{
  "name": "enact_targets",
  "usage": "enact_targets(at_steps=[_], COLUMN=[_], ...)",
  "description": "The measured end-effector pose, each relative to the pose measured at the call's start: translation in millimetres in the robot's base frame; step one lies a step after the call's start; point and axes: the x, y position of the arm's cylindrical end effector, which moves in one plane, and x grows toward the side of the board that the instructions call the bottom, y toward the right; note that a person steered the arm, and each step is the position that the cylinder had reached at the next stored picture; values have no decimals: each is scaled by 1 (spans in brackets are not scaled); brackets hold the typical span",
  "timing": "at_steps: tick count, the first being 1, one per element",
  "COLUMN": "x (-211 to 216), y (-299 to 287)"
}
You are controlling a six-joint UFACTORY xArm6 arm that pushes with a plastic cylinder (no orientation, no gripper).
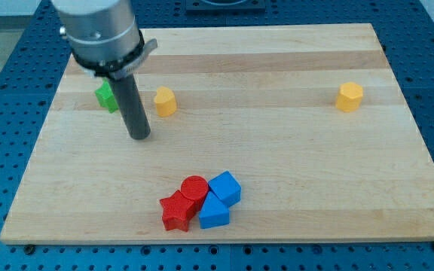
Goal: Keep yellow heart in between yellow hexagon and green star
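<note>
Down on the smooth wooden board (277, 68) rests my tip (139, 137), a plain dark rod end with nothing to open or close. Up and to the view's right, near it, sits the yellow heart (165, 101). Partly behind the rod is the green star (106, 96). Far right sits the yellow hexagon (349, 97).

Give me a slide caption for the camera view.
My tip rests between green star and yellow heart; yellow hexagon sits far right.
</note>
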Motion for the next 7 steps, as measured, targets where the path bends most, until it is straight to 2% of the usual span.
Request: enact_targets(at_steps=[3,5,6,7], x=[-23,-44,-40,-12], y=[2,82,75,38])
